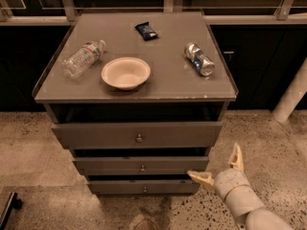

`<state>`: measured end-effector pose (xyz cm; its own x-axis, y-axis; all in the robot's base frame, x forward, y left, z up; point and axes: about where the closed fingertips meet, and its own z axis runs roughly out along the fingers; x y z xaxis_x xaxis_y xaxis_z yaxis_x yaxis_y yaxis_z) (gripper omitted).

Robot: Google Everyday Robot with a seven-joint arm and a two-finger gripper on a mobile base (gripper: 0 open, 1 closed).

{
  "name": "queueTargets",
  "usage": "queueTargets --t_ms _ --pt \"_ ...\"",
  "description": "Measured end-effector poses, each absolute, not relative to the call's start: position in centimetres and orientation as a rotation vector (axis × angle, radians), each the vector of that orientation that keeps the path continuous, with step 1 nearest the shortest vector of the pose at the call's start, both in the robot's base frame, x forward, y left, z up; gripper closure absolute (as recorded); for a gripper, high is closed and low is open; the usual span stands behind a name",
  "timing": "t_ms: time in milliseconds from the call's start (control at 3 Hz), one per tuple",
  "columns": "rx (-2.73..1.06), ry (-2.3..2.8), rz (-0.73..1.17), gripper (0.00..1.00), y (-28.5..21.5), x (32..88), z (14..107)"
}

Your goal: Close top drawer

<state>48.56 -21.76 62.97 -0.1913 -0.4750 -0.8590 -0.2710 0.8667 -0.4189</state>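
Drawers first: the top drawer (105, 135) sits directly under the surface (168, 83) and is pulled part way out. Its front panel stands forward of the cabinet frame with a dark gap above it; the interior is in shadow, contents not readable. It has a small round knob (139, 138) at panel centre. Below it are the middle drawer (115, 166) and the bottom drawer (120, 187), each with its own small knob and a dark slot above. On the surface, a pale bowl (125, 73) stands upright toward the front edge, left of centre, and looks empty. A clear plastic bottle (83, 58) lies on its side by the left edge, cap toward the back. A can (200, 59) lies on its side near the right edge, and a dark wrapped bar (146, 30) lies near the back edge, about centre. The tool (214, 161) is low at the cabinet's front right, beside the right end of the middle drawer, fingers spread wide with nothing held; whether it touches the drawer, I can't tell. Speckled stone floor (33, 143), dark cabinets and a metal rail (249, 19) behind, pale post (291, 97) at right.
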Motion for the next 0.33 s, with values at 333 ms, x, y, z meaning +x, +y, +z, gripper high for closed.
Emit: queueTargets --t_ms 333 --pt "-0.567 1.787 -0.202 0.00 -21.76 48.56 62.97"
